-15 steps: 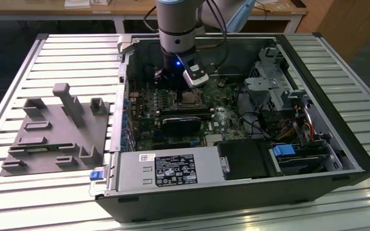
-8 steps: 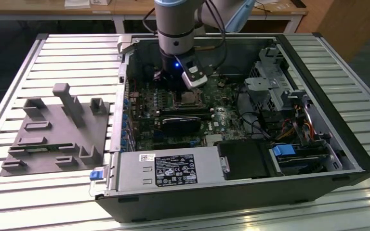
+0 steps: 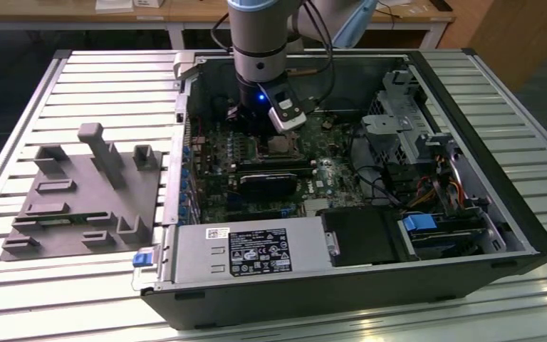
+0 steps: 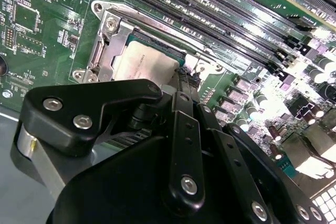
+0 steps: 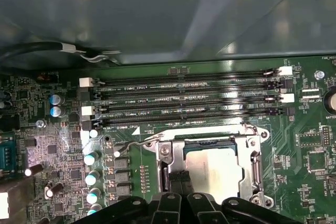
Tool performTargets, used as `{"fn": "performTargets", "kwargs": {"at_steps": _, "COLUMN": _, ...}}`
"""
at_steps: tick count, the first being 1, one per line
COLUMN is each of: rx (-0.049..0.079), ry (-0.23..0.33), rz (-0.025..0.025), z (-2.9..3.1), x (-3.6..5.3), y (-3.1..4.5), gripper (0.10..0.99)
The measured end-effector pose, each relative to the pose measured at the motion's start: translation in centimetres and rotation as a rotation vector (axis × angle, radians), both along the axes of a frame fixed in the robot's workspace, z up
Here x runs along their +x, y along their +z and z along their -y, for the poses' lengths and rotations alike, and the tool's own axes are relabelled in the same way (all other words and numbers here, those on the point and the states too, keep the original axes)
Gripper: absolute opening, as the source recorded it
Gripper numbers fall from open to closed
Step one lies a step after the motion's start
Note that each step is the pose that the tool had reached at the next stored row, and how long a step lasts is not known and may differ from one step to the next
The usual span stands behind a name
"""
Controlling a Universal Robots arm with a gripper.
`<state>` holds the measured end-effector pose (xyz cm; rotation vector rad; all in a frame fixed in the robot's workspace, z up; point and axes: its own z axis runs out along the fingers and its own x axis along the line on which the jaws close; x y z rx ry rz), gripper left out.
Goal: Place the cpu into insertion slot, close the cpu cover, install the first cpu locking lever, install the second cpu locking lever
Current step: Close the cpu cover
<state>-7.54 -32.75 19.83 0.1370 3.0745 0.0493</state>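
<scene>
Slatted metal surface [image 3: 83,85] carrying an open computer case [image 3: 516,214], with the arm [image 3: 259,43] reaching down inside.
In the first wrist view the cpu [image 5: 214,169] sits in the insertion slot [image 5: 210,142], just beside the long memory slots [image 5: 184,100]. The cpu cover [image 5: 255,166] lies as a silvery frame around it. The claw [image 5: 179,182] hangs at the chip's edge, its two dark fingertips drawn together with nothing between them.
</scene>
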Motion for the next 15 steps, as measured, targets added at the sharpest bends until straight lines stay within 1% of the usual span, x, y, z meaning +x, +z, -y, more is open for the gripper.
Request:
{"fn": "performTargets", "kwargs": {"at_steps": 12, "rx": 0.001, "ry": 0.000, "rz": 0.0002, "z": 0.00, "x": -0.18, "y": -0.02, "gripper": 0.102}}
{"fn": "performTargets", "kwargs": {"at_steps": 15, "rx": 0.001, "ry": 0.000, "rz": 0.0003, "z": -0.01, "x": -0.17, "y": 0.26, "gripper": 0.102}}
